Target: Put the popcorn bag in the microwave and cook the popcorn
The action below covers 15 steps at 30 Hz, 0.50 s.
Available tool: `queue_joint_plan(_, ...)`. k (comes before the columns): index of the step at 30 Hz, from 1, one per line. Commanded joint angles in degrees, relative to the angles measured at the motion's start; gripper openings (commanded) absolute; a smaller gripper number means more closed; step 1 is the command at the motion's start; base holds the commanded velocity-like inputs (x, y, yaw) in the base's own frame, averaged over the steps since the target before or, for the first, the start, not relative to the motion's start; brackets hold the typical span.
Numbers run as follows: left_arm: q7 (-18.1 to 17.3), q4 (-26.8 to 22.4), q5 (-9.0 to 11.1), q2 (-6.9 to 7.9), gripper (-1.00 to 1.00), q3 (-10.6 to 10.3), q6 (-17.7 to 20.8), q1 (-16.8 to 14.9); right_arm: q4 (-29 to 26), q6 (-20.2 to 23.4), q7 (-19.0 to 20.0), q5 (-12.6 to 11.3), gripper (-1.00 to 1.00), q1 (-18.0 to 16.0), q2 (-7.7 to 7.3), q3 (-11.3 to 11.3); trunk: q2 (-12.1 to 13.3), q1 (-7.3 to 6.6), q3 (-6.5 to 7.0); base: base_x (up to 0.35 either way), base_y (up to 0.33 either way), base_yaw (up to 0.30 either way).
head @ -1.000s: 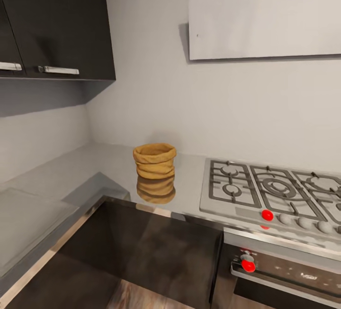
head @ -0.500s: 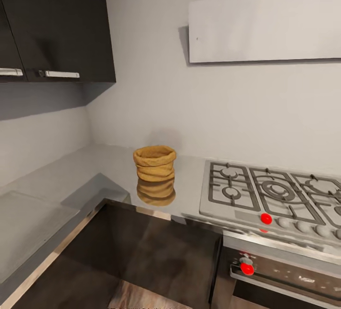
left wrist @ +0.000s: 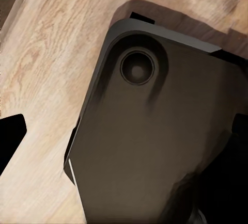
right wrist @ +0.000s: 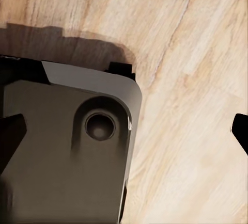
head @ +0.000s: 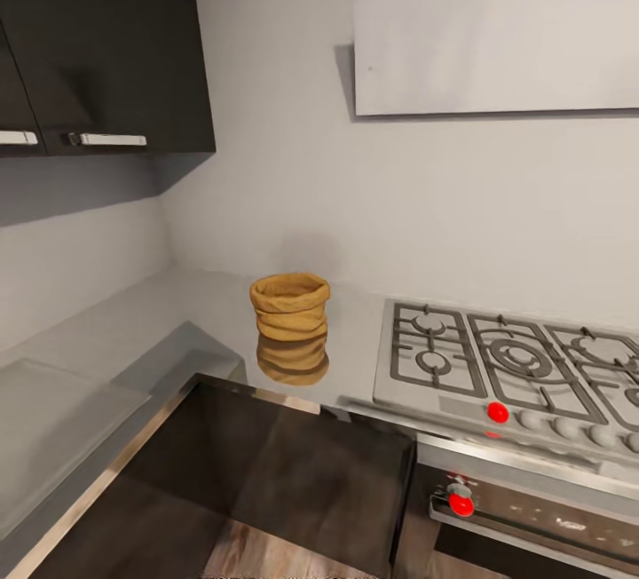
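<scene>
Grey countertop (head: pixel 133 321), popcorn bag (head: pixel 289 305) beside hob (head: pixel 506 366)

The hob (head: pixel 515 366) is running off the right edge (its knobs too), the popcorn bag's (head: pixel 289 305) inside barely showing.

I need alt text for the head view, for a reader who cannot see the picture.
A small tan-orange popcorn bag stands upright on a glossy grey countertop in a kitchen corner, just left of a grey gas hob with one red knob. Dark wall cabinets hang at upper left, and a white flat hood at upper right.
</scene>
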Motion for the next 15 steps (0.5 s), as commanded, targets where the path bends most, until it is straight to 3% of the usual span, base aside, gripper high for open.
queue_joint_plan(1, 0.2, 0.0, 0.3, -0.02, 1.00, 0.0, -0.1, 0.0, 0.1, -0.1, 0.1, 0.5, 1.00, -0.1, 0.00, -0.3, 0.4, -0.22, 0.03, 0.000, 0.000, 0.000)
queue_joint_plan(15, 0.2, 0.0, 0.5, 0.04, 1.00, 0.1, -0.1, 0.0, 0.1, -0.2, 0.1, 0.6, 1.00, -0.1, 0.03, -0.4, 5.2, -2.86, 0.92, 0.000, 0.000, 0.000)
